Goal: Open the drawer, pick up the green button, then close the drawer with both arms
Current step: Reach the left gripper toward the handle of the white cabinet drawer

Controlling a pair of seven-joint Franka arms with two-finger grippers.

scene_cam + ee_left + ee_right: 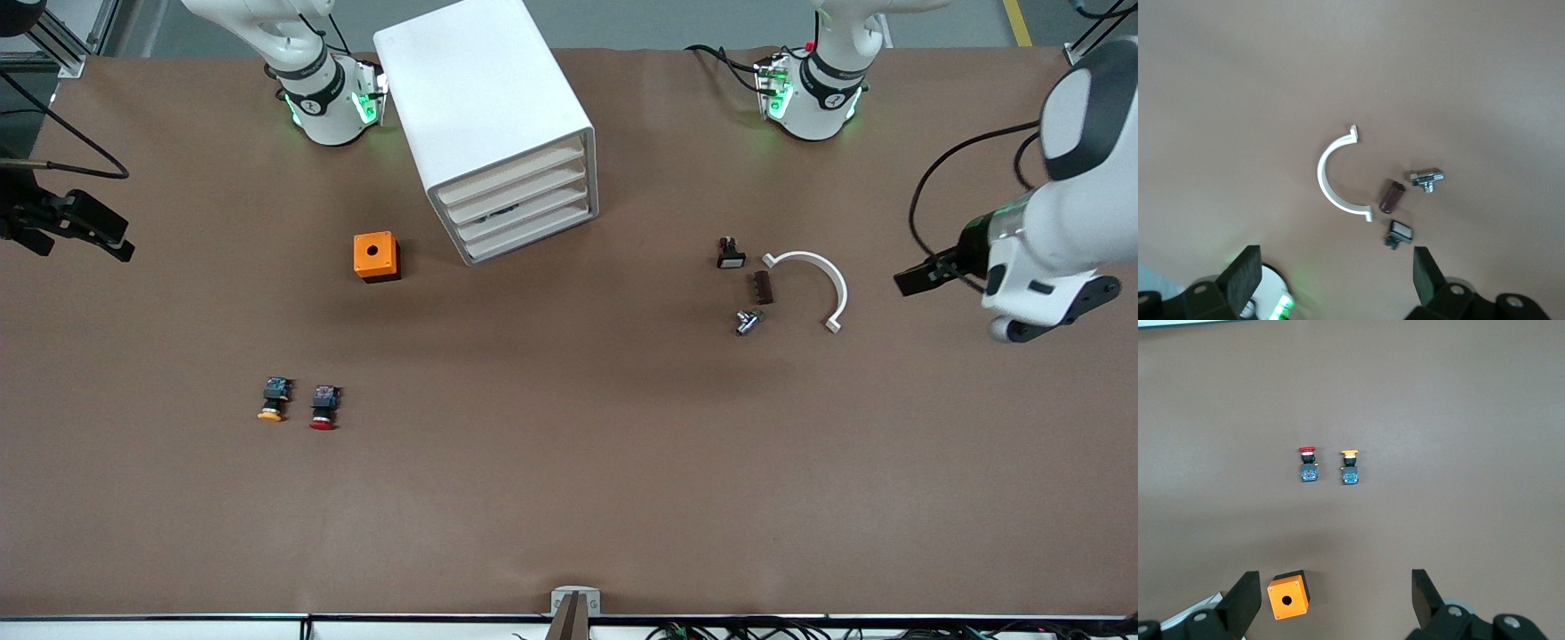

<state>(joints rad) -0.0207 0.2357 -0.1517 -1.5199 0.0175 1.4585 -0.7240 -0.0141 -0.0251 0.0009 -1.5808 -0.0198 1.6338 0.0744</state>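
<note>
The white cabinet [484,98] stands near the robots' bases, with four slat-front drawers [520,200] stacked in it, all shut. The green-capped button is not in view. My left gripper [920,276] hangs open and empty over the table at the left arm's end, beside a group of small parts; the left wrist view [1335,267] shows its fingers wide apart. My right gripper [89,229] hangs open and empty at the right arm's end of the table; the right wrist view [1331,587] shows it wide open above the orange box [1289,594].
The orange box with a hole [376,256] sits beside the cabinet. An orange-capped button [274,399] and a red-capped button [324,407] lie nearer the camera. A white half ring [813,280], a brown cylinder [761,287], a metal fitting [749,321] and a black part [731,253] lie toward the left arm's end.
</note>
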